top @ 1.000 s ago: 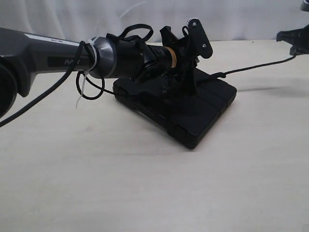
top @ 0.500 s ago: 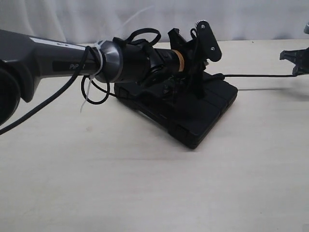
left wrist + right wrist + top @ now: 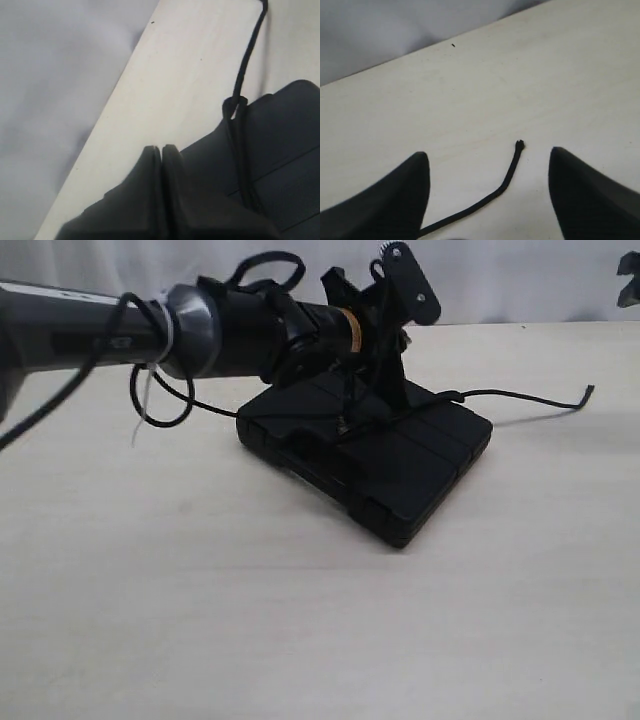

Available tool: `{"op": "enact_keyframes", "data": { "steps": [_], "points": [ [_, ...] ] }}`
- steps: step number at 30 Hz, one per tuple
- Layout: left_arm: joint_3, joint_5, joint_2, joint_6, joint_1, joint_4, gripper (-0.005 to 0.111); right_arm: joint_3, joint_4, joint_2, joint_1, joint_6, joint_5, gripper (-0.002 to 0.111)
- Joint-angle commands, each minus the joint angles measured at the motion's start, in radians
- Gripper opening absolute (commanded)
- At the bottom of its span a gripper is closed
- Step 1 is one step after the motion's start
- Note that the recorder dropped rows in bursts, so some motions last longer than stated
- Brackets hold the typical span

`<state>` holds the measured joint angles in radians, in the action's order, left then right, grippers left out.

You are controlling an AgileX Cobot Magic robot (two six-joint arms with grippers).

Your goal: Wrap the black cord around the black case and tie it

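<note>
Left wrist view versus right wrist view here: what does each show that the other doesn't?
Only the left wrist view: the black case, the black cord looped at its edge, and the left tool shut. Only the right wrist view: the right tool open, with the cord's loose tip lying untouched on the table between its fingers. Both: the cord and the pale table.

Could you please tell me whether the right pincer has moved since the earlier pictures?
Yes. The right pincer has risen, farther from the black case, and released the black cord, which now lies on the table.
</note>
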<state>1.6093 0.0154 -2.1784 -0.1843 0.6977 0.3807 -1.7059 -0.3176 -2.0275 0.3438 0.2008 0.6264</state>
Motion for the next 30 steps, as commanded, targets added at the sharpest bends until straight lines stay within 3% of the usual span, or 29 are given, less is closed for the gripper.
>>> {"op": "enact_keyframes", "data": {
  "steps": [1,5,6,9,17,25,30],
  "points": [
    [-0.114,-0.065,0.129,0.021,-0.029,-0.035,0.0,0.034,-0.012,0.136,0.003,0.026,0.033,0.039],
    [-0.282,-0.178,0.28,0.108,-0.08,-0.035,0.0,0.166,-0.077,0.306,0.003,0.109,-0.071,0.006],
    [-0.331,-0.223,0.332,0.152,-0.103,-0.035,0.0,0.203,-0.097,0.348,0.003,0.117,-0.1,0.004],
    [-0.417,-0.279,0.45,0.257,-0.163,-0.035,0.0,0.306,-0.155,0.461,0.003,0.131,-0.175,0.004],
    [-0.595,-0.262,0.777,0.504,-0.301,-0.035,0.0,0.562,-0.349,0.733,0.003,0.206,-0.248,0.004],
    [-0.765,-0.247,1.104,0.56,-0.314,-0.035,0.0,0.761,-0.765,1.01,-0.035,0.529,-0.298,0.004],
    [-0.817,-0.129,1.285,0.56,-0.314,-0.035,0.0,0.795,-0.796,1.167,-0.17,0.685,-0.297,0.004]
  ]
}}
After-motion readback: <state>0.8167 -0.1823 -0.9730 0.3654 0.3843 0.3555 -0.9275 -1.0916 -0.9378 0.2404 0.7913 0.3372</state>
